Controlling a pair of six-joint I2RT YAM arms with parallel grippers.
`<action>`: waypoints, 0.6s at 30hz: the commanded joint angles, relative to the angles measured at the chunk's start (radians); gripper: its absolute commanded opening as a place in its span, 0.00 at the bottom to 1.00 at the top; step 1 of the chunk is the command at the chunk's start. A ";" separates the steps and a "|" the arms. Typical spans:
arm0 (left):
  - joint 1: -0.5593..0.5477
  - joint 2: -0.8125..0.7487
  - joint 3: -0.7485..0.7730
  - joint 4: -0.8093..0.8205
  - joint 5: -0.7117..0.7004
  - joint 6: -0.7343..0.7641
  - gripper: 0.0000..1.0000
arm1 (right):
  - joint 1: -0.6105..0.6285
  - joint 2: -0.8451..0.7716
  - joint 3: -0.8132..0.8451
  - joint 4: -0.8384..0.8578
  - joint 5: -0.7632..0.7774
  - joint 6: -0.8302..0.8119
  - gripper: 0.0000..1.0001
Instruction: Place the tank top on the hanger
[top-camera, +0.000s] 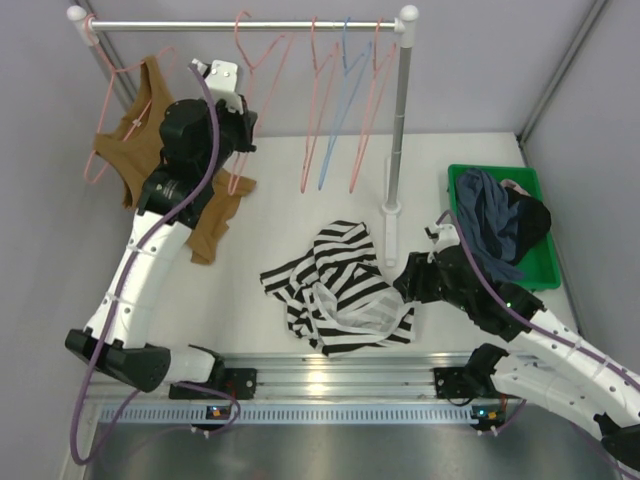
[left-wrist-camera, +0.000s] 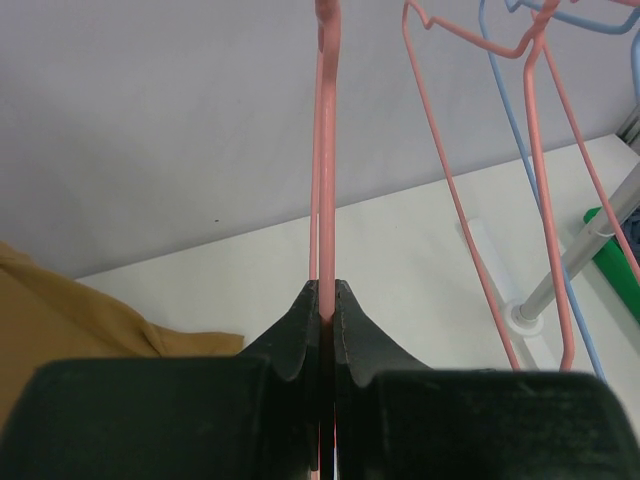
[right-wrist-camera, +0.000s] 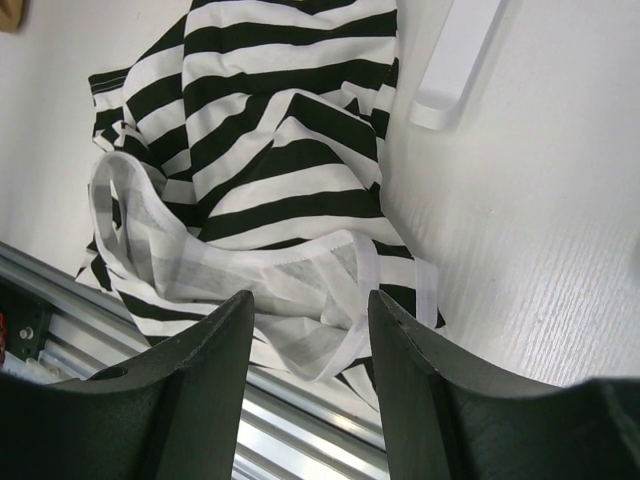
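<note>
The black-and-white striped tank top (top-camera: 335, 290) lies crumpled on the table near the front rail, and it also shows in the right wrist view (right-wrist-camera: 280, 150). My right gripper (top-camera: 405, 287) is open just above its right edge. A white-trimmed opening of the top lies between the fingers (right-wrist-camera: 310, 310). My left gripper (top-camera: 240, 125) is raised by the rack and shut on a wire of a pink hanger (top-camera: 262, 50). In the left wrist view the wire (left-wrist-camera: 325, 180) runs straight up out of the closed jaws (left-wrist-camera: 326, 290). The hanger's hook is on the rail.
A clothes rail (top-camera: 250, 24) on a post (top-camera: 397, 120) carries more pink hangers and a light blue one (top-camera: 335, 120). A brown tank top (top-camera: 135, 150) hangs at its left end. A green bin (top-camera: 462, 175) at the right holds a dark blue-grey garment (top-camera: 495, 220). The rack's white foot (right-wrist-camera: 455, 65) lies beside the striped top.
</note>
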 joint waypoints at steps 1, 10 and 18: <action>-0.001 -0.066 -0.017 0.002 -0.004 -0.007 0.00 | -0.012 0.005 0.015 0.017 0.000 -0.023 0.50; -0.001 -0.216 -0.178 -0.179 0.042 -0.085 0.00 | -0.015 0.032 0.041 -0.003 0.006 -0.032 0.50; -0.002 -0.275 -0.240 -0.409 0.257 -0.039 0.00 | -0.018 0.107 0.046 -0.009 -0.005 -0.026 0.49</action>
